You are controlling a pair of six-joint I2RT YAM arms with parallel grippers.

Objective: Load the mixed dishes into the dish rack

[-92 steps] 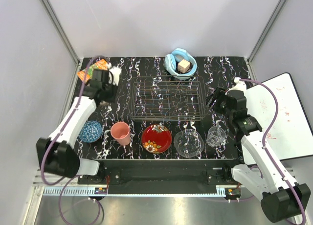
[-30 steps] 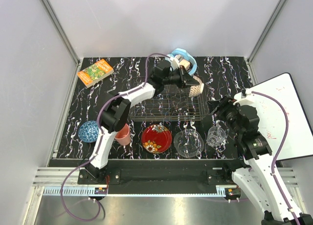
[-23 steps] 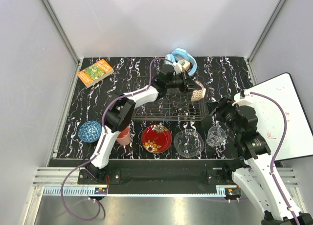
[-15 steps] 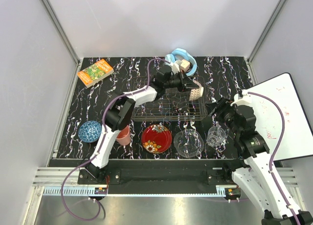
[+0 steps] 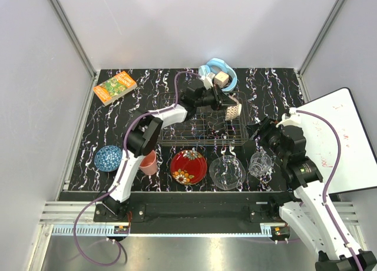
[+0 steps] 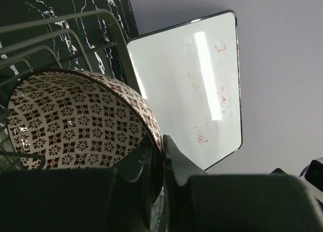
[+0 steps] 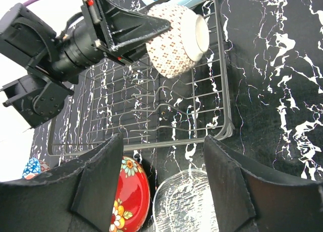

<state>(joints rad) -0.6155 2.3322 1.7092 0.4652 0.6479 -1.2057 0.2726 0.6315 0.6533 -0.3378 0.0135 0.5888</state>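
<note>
My left gripper [image 5: 226,106] is shut on the rim of a white bowl with a brown pattern [image 5: 233,110], held tilted over the right end of the wire dish rack [image 5: 177,115]. In the left wrist view the fingers [image 6: 174,156] pinch the bowl's wall [image 6: 75,121]. My right gripper [image 7: 164,186] is open and empty above the clear glass bowl [image 5: 227,172]. The red floral plate [image 5: 188,167], pink cup [image 5: 147,163], small blue patterned bowl [image 5: 108,158] and clear glass cup [image 5: 260,164] stand in a row in front of the rack.
A light-blue bowl with a tan cube [image 5: 221,72] sits just behind the rack. An orange-green book [image 5: 115,86] lies at the far left corner. A whiteboard [image 5: 336,135] lies off the table's right edge. Grey walls close in three sides.
The left arm swung from the far left corner to over the rack's right end with the patterned bowl; over the last second the bowl shifted only slightly. The right arm stayed almost in place.
</note>
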